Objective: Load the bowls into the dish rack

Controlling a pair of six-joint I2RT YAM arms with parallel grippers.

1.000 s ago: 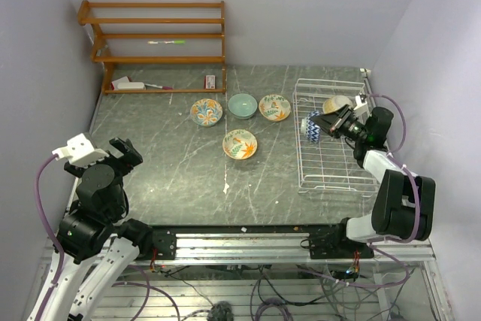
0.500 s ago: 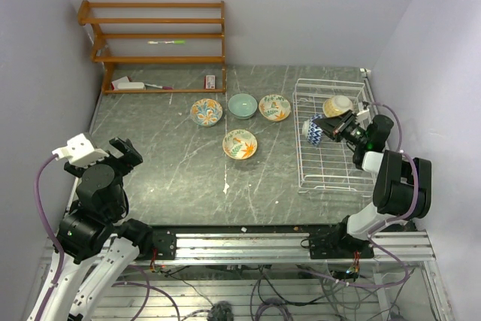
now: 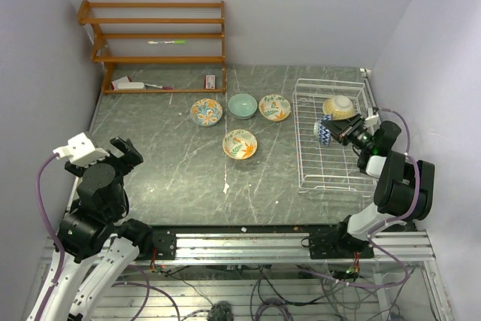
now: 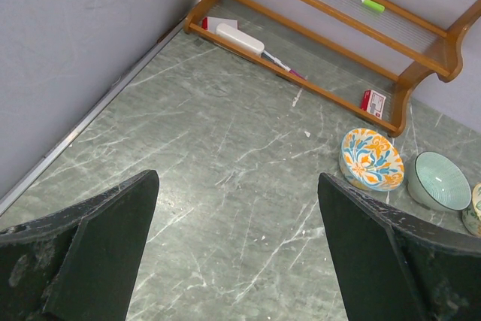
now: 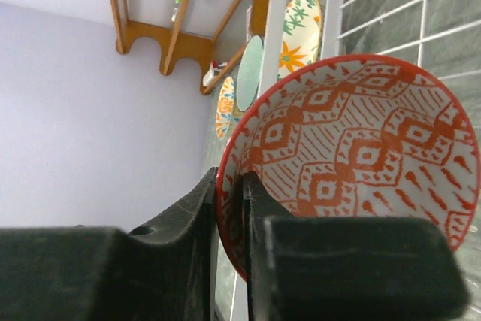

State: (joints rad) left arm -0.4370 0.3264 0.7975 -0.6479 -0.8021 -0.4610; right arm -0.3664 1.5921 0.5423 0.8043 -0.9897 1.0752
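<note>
Now, red-patterned bowl (image 5: 353, 155), rim in right hand (image 5: 233, 197), over dish rack (image 3: 301, 157).

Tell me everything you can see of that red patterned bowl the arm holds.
The red-patterned bowl is small, round and glossy like glazed ceramic, with red diamonds and dashes on white inside and a red rim. From above its outside looks blue and white. It is tilted on edge over the dish rack, its rim pinched by the right gripper.

Left arm folded over own base; black two-finger left gripper (image 3: 124, 152) held wide apart, nothing between fingers. Right arm stretched forward; right gripper (image 5: 230, 186) pinched on rim of red-patterned round ceramic bowl (image 5: 353, 155), one finger inside, one outside.
</note>
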